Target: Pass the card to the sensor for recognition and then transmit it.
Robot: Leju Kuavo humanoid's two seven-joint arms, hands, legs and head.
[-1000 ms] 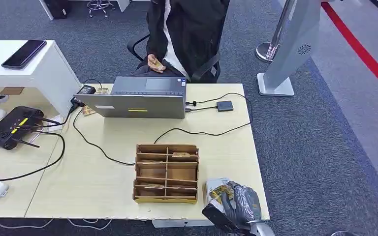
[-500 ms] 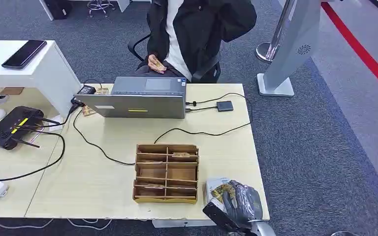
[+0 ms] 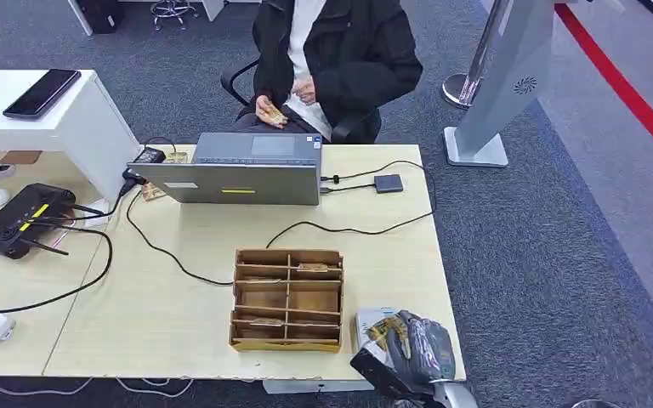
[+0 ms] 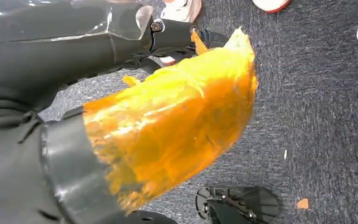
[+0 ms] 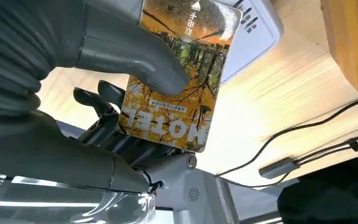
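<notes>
Since a second ago the right hand (image 3: 415, 353) barely shifts at the near right corner of the table (image 3: 178, 314), while the seated person (image 3: 340, 51) lowers an arm and brings both hands together. That hand grips the card (image 5: 179, 79) between thumb and fingers, just over the white sensor (image 5: 256, 28) beneath it; whether card and sensor touch is hard to tell. Recognition seems under way; handing the card across is left. Just beside the hand stands the wooden card box (image 3: 287, 297); beyond it, cables (image 3: 349, 228) and the laptop (image 3: 234, 174) lie between hand and person. The left hand (image 4: 168, 130) holds nothing.
</notes>
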